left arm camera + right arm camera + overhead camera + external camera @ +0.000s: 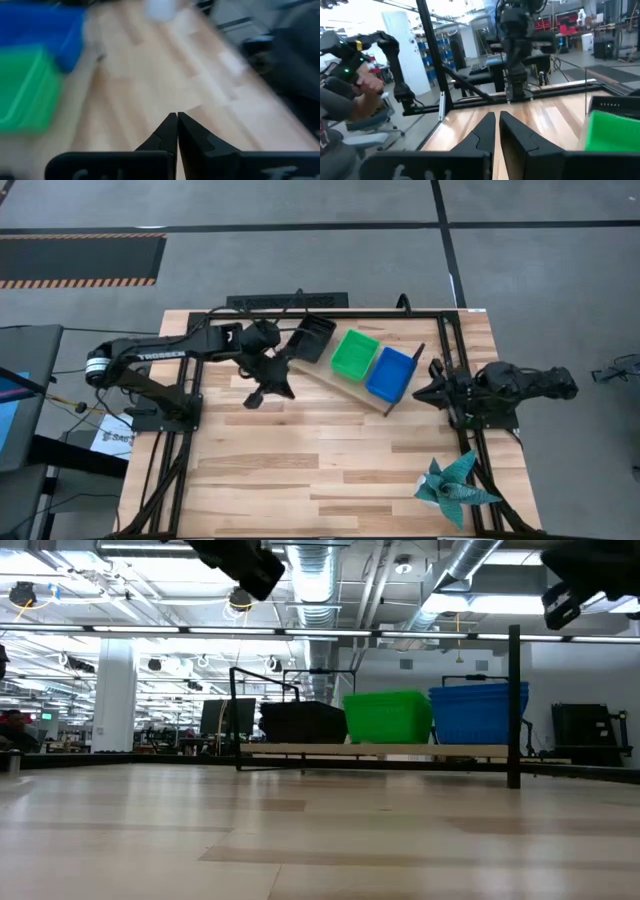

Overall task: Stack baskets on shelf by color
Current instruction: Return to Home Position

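The left gripper (252, 400) hangs raised above the surface (300, 470) with its two fingers pressed together tip to tip, holding nothing. The shelf (400, 750) lies just beside this gripper, set at an angle on the surface. The black basket stack (312, 338) occupies the shelf end nearest the left gripper, the green basket stack (355, 354) sits in the middle, and the blue basket stack (391, 373) occupies the end farthest from it. The number of baskets in each stack cannot be read. The right gripper (420, 392) is off the blue end of the shelf, near the blue basket stack but apart from it. Its fingers are slightly apart and empty. A teal folded star (455, 485) lies on the surface well apart from the right gripper. Beyond the surface, a person's hand (367, 90) appears in the right wrist view.
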Robot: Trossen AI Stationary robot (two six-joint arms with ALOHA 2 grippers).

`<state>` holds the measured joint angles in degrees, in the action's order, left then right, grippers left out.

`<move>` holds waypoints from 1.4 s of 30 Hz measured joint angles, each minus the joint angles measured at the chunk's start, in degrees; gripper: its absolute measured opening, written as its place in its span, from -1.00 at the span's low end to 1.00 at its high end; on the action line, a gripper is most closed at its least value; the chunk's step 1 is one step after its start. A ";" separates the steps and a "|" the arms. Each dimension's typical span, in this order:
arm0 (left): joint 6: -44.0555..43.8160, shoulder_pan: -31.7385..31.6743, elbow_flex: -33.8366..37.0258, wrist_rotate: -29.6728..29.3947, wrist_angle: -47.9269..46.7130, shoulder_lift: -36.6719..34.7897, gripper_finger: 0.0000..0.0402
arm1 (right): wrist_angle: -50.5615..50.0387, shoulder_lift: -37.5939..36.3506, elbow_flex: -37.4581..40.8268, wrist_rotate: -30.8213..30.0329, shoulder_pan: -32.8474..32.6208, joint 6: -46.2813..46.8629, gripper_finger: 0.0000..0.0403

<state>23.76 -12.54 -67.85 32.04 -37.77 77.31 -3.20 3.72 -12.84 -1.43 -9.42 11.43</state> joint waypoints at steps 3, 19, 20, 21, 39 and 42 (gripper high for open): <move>1.96 0.30 0.24 5.19 -0.22 -0.92 -1.00 | -4.26 -3.70 0.04 0.06 -0.01 1.56 -0.75; -10.69 -2.66 18.48 8.99 17.60 -13.94 -1.00 | -2.30 -3.57 2.99 4.66 1.87 -2.87 -0.75; -12.51 -2.31 20.25 5.95 20.18 -16.08 -1.00 | -2.49 -3.57 2.99 4.64 2.62 -2.89 -0.75; -13.94 -1.92 22.43 4.00 23.53 -18.37 -1.00 | -2.59 -3.57 2.99 4.63 3.42 -2.98 -0.75; -37.26 -0.44 67.07 -16.91 54.95 -63.17 -1.00 | 2.33 -3.57 6.74 13.40 14.27 -0.37 -0.75; -36.99 -0.42 67.14 -17.54 47.60 -67.70 -1.00 | 6.54 -3.57 9.89 15.56 14.78 1.92 -0.75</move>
<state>-13.24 -12.95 -0.71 14.50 9.83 9.62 3.34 0.15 -2.95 14.13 5.36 13.35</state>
